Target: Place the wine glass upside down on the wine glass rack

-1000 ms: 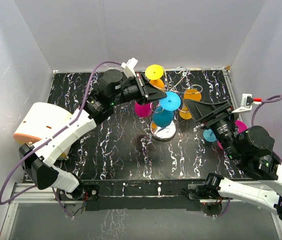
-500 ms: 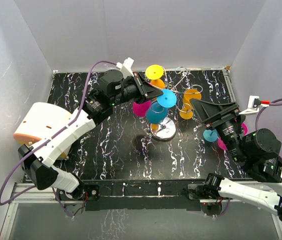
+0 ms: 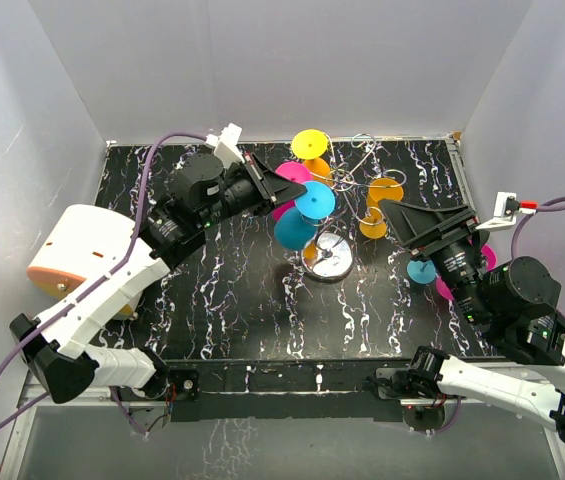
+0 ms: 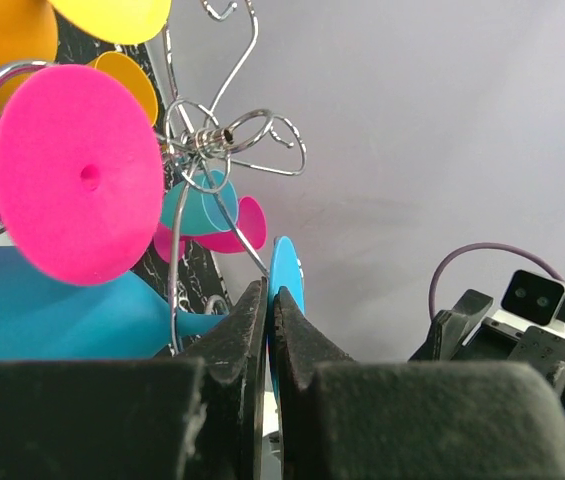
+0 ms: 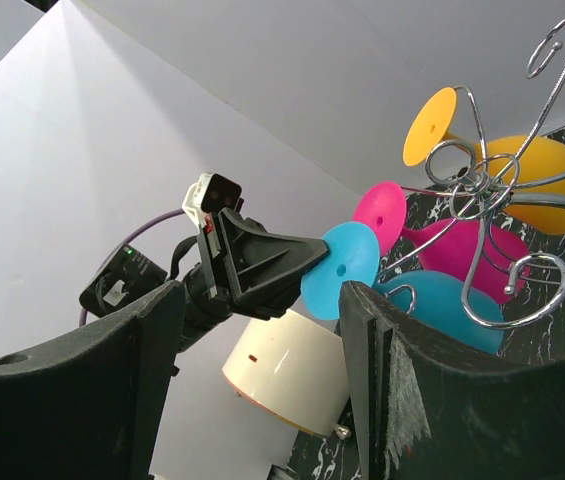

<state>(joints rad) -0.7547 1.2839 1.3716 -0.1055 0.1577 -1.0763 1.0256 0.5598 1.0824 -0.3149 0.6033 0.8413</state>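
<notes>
The blue wine glass (image 3: 295, 229) hangs tilted beside the wine glass rack (image 3: 331, 257), its foot (image 3: 315, 200) uppermost. My left gripper (image 3: 296, 187) is shut on the rim of that foot, seen edge-on as a blue disc (image 4: 288, 268) between the left fingertips (image 4: 270, 296). A rack wire (image 4: 173, 300) crosses in front of the stem. My right gripper (image 3: 394, 212) stands open to the right of the rack, and its wrist view looks between the fingers (image 5: 262, 290) at the blue foot (image 5: 340, 270) and bowl (image 5: 442, 305).
Pink (image 3: 290, 175), yellow (image 3: 310, 144) and orange (image 3: 383, 190) glasses hang on the rack's wire arms (image 5: 482, 180). A blue glass (image 3: 420, 270) and a pink one (image 3: 482, 255) lie by the right arm. A cream cylinder (image 3: 82, 245) stands at the left.
The left arm has drawn back to the left, carrying the blue glass off the rack's middle toward its left side. The right arm pulled back slightly, then held still.
</notes>
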